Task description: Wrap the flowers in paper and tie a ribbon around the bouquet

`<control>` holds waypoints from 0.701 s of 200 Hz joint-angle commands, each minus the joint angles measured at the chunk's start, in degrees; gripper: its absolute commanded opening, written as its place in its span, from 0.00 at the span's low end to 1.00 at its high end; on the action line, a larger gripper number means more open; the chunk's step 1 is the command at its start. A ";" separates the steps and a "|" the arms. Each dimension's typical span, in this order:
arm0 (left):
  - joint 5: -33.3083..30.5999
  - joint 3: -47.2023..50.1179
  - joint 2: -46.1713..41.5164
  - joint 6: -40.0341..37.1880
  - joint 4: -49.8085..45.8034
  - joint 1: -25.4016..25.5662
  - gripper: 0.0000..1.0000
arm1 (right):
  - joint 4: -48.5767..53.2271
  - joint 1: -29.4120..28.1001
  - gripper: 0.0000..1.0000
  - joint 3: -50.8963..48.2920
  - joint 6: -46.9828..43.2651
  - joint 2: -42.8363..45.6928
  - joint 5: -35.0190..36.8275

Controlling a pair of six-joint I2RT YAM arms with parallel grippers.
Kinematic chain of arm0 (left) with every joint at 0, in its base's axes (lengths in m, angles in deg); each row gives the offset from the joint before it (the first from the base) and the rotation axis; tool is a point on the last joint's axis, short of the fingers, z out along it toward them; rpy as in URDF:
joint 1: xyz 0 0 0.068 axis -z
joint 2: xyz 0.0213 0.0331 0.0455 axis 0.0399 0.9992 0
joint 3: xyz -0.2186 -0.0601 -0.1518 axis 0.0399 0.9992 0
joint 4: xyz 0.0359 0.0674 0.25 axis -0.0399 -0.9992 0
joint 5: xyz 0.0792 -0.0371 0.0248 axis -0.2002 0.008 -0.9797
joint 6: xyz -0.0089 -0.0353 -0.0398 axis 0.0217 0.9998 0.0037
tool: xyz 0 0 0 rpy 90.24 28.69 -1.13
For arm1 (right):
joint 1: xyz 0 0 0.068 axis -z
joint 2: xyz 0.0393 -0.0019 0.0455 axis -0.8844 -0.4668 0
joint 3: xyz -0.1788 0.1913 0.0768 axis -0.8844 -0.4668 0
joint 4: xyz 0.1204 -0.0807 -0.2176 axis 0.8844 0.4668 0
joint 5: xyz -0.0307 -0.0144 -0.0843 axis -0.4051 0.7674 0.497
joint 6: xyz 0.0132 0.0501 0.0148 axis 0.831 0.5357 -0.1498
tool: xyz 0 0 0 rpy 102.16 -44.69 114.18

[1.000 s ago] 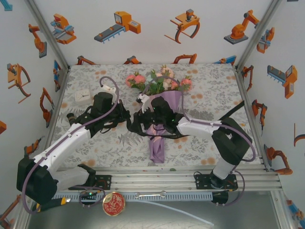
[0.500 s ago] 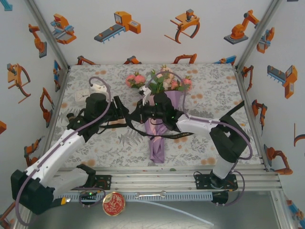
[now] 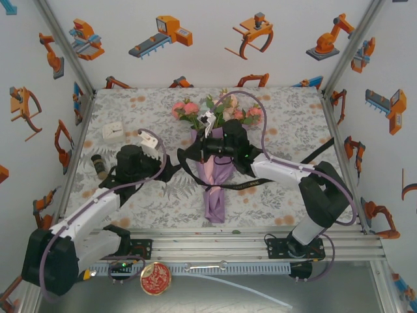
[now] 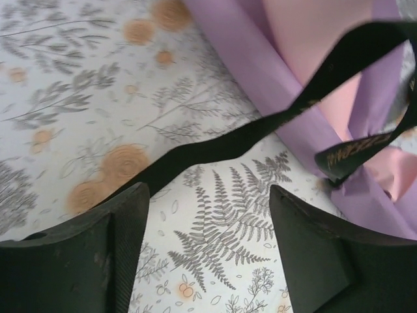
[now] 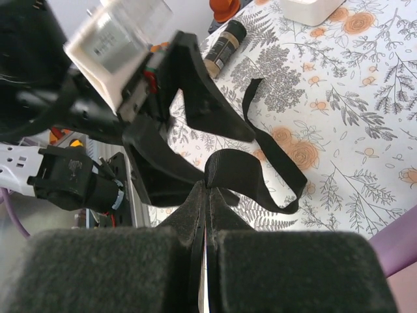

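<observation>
Bouquets: from above we count one bouquet (image 3: 217, 175) mid-table, its flowers (image 3: 218, 112) at the far end, and one black ribbon (image 3: 240, 187) crossing the lilac paper (image 3: 214, 203). Two grippers meet there, the left gripper (image 3: 168, 171) just beside the paper's left edge and the right gripper (image 3: 190, 155) near its upper left. One white box (image 3: 113, 132) and one small bottle (image 3: 99, 167) lie well apart at the left.

From the left wrist, we see its gripper (image 4: 208, 241) spread and holding nothing, while the ribbon (image 4: 215, 147) runs over the tablecloth (image 4: 65, 98) towards the paper (image 4: 247, 59).

From the right wrist, its gripper (image 5: 207, 195) is pressed together, pinching a ribbon (image 5: 231, 171) loop, with the left gripper's fingers (image 5: 202, 98) close behind.
</observation>
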 commanded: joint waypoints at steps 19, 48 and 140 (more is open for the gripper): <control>12.05 -2.59 6.62 -4.24 13.54 0.10 0.73 | -1.24 0.18 0.00 1.23 0.32 -0.02 -2.65; 15.75 -5.56 10.96 -2.34 16.93 0.89 0.76 | -1.31 0.18 0.00 1.50 0.89 0.08 -3.07; 17.84 -2.14 9.58 19.23 37.67 2.00 0.05 | 6.10 2.55 0.26 -0.69 -0.39 5.01 5.40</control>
